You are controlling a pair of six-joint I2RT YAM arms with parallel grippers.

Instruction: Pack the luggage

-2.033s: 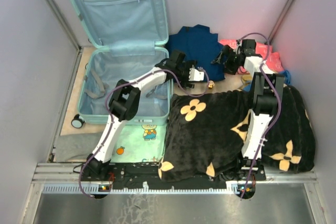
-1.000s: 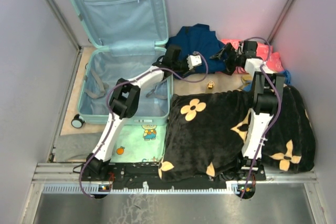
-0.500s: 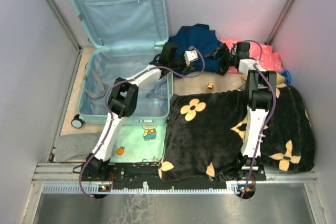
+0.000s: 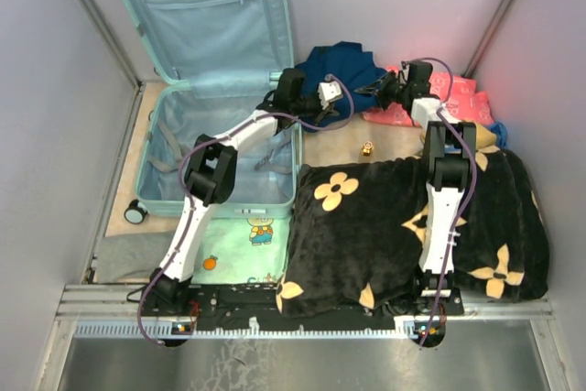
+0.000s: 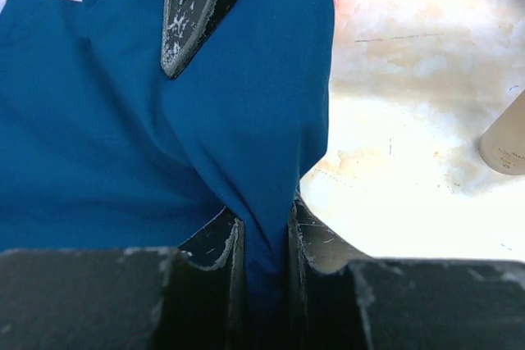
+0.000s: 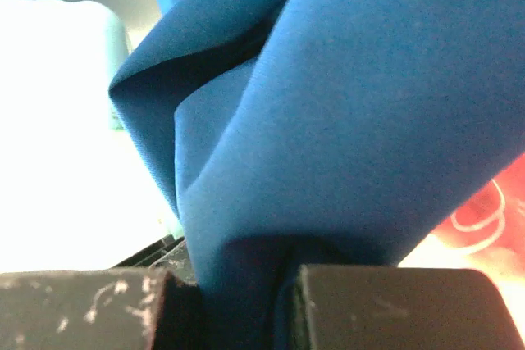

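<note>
Pinching a fold of the blue cloth [image 4: 346, 63] tight at 12 o'clock of the worktop [image 4: 331, 147] with the left tool [image 5: 267, 231] and, from 1 o'clock, the right tool [image 6: 246, 280], with the suitcase [image 4: 188, 139] lying open at 10 o'clock, lid upright, and the black blanket [image 4: 366, 226] spread at 5 o'clock.

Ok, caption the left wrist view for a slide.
Left gripper shut on a fold of the blue garment, pale board beside it.
</note>
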